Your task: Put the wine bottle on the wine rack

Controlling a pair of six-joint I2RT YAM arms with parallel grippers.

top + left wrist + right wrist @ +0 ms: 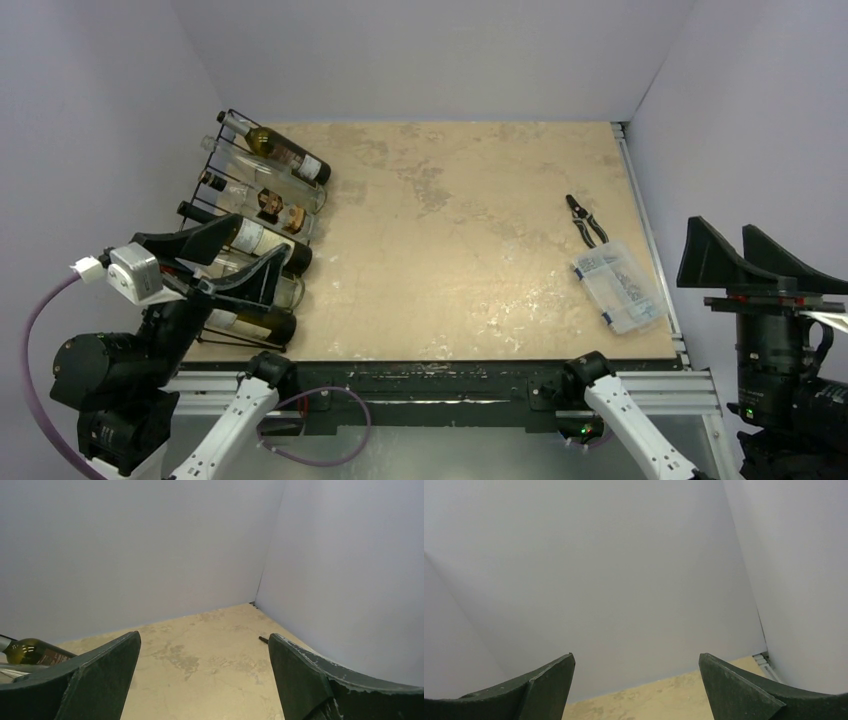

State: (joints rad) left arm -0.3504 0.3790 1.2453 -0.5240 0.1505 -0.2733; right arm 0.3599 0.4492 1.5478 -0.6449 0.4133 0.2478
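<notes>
Wine rack (197,192): along the left edge of the table (450,230), from far corner to near edge
Bottles (280,152): all in view lie on the rack, necks toward the left wall; none loose on the surface
Left gripper (258,240): fingers spread, empty; above the rack's near end
Right gripper (720,228): fingers spread, empty; beyond the right edge
Risk: a low swing of the left fingers could clip a bottle; it may roll off the wires

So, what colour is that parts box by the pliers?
The parts box is clear with blue latches; top external view shows it best.
</notes>
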